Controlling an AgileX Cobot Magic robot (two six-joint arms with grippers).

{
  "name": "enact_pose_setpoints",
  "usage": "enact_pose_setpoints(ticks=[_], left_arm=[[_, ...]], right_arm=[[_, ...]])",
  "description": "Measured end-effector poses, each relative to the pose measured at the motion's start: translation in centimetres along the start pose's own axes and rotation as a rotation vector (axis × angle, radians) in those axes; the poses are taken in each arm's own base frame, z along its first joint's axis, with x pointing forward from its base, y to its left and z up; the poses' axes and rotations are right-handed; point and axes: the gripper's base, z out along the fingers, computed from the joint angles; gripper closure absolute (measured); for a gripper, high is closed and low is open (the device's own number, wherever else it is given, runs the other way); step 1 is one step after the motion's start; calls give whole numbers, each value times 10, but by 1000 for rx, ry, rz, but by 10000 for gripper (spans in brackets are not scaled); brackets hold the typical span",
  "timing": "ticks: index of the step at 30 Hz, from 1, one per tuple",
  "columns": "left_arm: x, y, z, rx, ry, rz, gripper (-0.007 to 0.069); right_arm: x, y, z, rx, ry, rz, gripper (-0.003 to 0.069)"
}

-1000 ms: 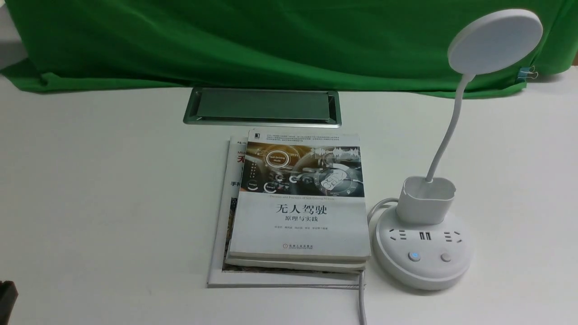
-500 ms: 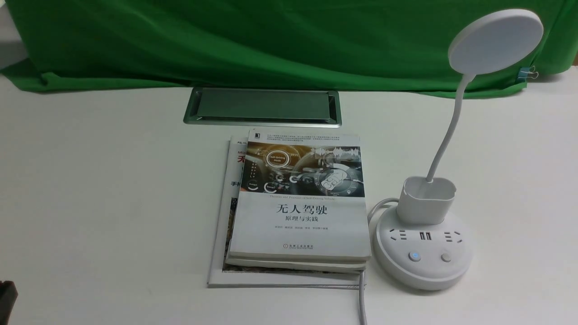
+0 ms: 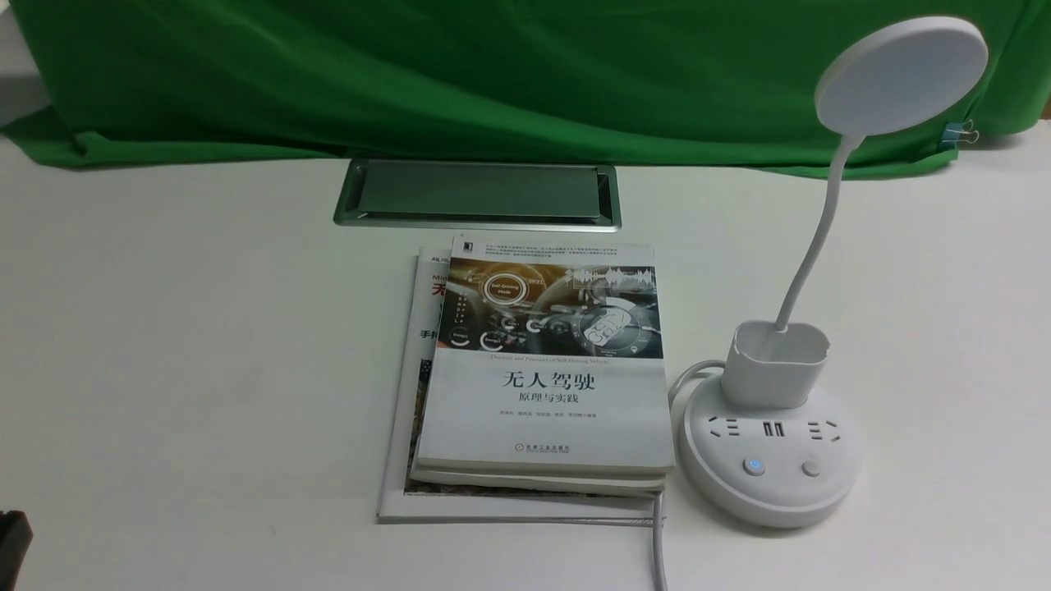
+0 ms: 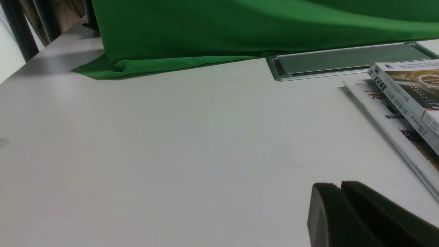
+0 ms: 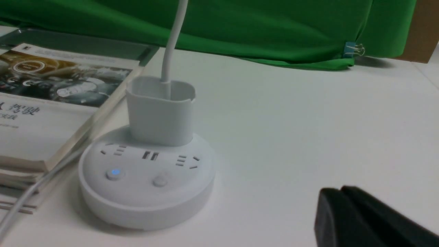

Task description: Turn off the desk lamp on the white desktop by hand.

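Note:
The white desk lamp (image 3: pixel 770 447) stands on the white desktop (image 3: pixel 181 345) at the right; its round base also shows in the right wrist view (image 5: pixel 147 178). Its disc head (image 3: pixel 901 75) is up at the top right, on a thin neck rising from the cup-shaped holder (image 3: pixel 776 364). The base has two buttons; the one nearer the books (image 3: pixel 753 466) glows blue. My right gripper (image 5: pixel 341 190) is shut and empty, low over the desktop and apart from the base. My left gripper (image 4: pixel 340 185) is shut and empty, over bare desktop beside the books. Only a dark corner of the left arm (image 3: pixel 12 533) shows in the front view.
Stacked books (image 3: pixel 546 369) lie just left of the lamp base. The lamp's white cable (image 3: pixel 657 542) runs to the front edge. A silver-framed grey cable hatch (image 3: pixel 476 193) sits behind the books. Green cloth (image 3: pixel 493 74) covers the back, with a binder clip (image 3: pixel 956 134).

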Motion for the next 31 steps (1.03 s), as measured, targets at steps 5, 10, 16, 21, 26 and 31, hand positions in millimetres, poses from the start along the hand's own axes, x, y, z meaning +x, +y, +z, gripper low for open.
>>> enact_pose_setpoints(ticks=[5, 10, 16, 21, 26, 31], left_arm=[[0, 0, 0, 0, 0, 0, 605], [0, 0, 0, 0, 0, 0, 605], [0, 0, 0, 0, 0, 0, 605], [0, 0, 0, 0, 0, 0, 605], [0, 0, 0, 0, 0, 1, 605], [0, 0, 0, 0, 0, 1, 605]], right_arm=[[0, 0, 0, 0, 0, 1, 611], [0, 0, 0, 0, 0, 1, 610], [0, 0, 0, 0, 0, 1, 610], [0, 0, 0, 0, 0, 1, 609], [0, 0, 0, 0, 0, 1, 602], [0, 0, 0, 0, 0, 1, 602]])
